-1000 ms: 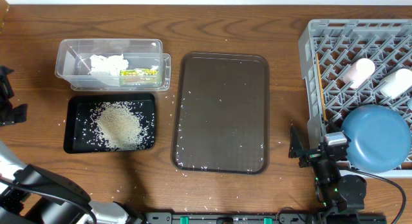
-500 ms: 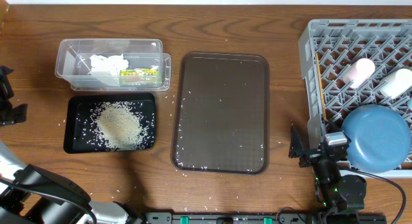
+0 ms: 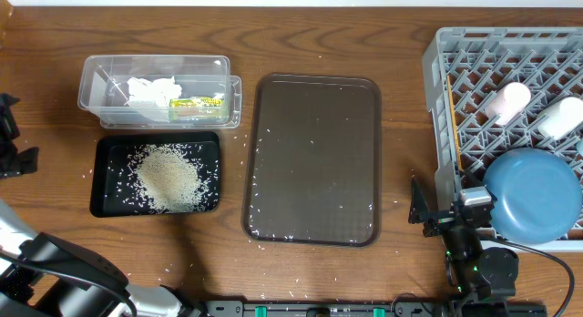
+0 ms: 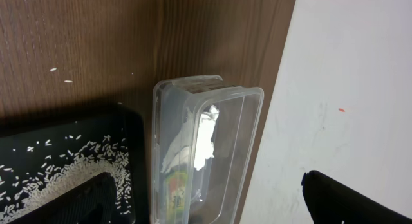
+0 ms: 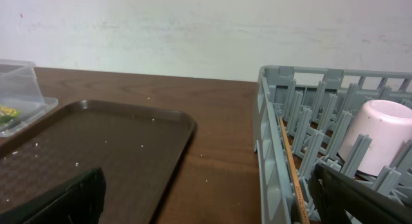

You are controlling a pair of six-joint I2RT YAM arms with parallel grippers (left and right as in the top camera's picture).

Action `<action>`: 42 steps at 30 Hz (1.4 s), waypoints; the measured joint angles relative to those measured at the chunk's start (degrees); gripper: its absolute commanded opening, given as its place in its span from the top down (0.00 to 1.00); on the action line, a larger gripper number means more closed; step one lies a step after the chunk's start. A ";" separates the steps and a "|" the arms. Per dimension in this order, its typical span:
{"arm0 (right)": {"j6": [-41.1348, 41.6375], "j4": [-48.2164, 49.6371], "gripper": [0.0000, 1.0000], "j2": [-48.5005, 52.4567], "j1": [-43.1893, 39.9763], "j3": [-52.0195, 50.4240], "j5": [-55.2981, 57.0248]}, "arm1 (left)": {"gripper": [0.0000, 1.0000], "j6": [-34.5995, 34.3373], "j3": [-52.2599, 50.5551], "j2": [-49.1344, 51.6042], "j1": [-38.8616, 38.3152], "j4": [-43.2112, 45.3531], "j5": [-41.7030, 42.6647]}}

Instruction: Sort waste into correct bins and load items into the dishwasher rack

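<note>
The clear tub (image 3: 159, 91) holds the crumpled white tissue (image 3: 150, 87) and the green-yellow wrapper (image 3: 196, 104). The black tray (image 3: 102, 153) in front of it holds a pile of rice (image 3: 168, 176). The grey dishwasher rack (image 3: 437, 98) at the right holds the pink cup (image 3: 507, 101), the white cup (image 3: 557, 118), the big blue dish (image 3: 533, 194) and chopsticks (image 3: 456, 135) along its left wall. My left gripper (image 3: 11, 135) is open and empty at the table's left edge. My right gripper (image 3: 442, 208) is open and empty by the rack's front left corner.
The brown serving tray (image 3: 314, 158) lies in the middle with scattered rice grains on it. Loose grains also dot the table around both trays. A white wall (image 5: 193, 31) runs behind the table. The left wrist view shows the tub (image 4: 219, 140) and the black tray (image 4: 64, 140).
</note>
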 measured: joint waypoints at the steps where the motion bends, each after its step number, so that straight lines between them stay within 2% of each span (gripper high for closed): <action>1: 0.00 0.00 0.01 0.00 0.00 0.00 0.00 | 0.05 0.00 0.00 0.00 0.00 0.00 0.00; 9: 0.00 -0.02 0.01 0.00 0.00 0.00 0.02 | 0.05 0.00 -0.04 -2.38 -0.07 -0.02 0.00; 14: -0.02 -0.02 0.01 0.00 0.00 0.00 0.07 | 0.05 0.00 -0.11 -12.41 -1.66 0.02 -0.02; 18: -0.04 -0.02 0.01 0.00 0.00 0.00 0.15 | 0.05 0.00 -0.11 -21.29 -6.16 0.02 0.02; 24: -0.13 -0.04 0.01 0.00 0.00 0.00 0.17 | 0.05 0.02 -0.11 -27.39 -14.67 -0.02 -0.02; 34: -0.15 -0.04 0.01 0.00 0.00 0.00 0.17 | 0.05 3.17 -0.11 -31.52 -27.47 -0.17 -14.53; 36: -0.15 -0.07 0.01 0.00 0.00 0.00 0.17 | 0.02 4.79 -0.11 -31.87 -29.97 -3.13 -16.63; 42: -0.15 -0.04 0.01 0.00 0.00 0.00 0.20 | 0.02 6.91 -1.07 -33.94 -34.80 -22.71 -21.07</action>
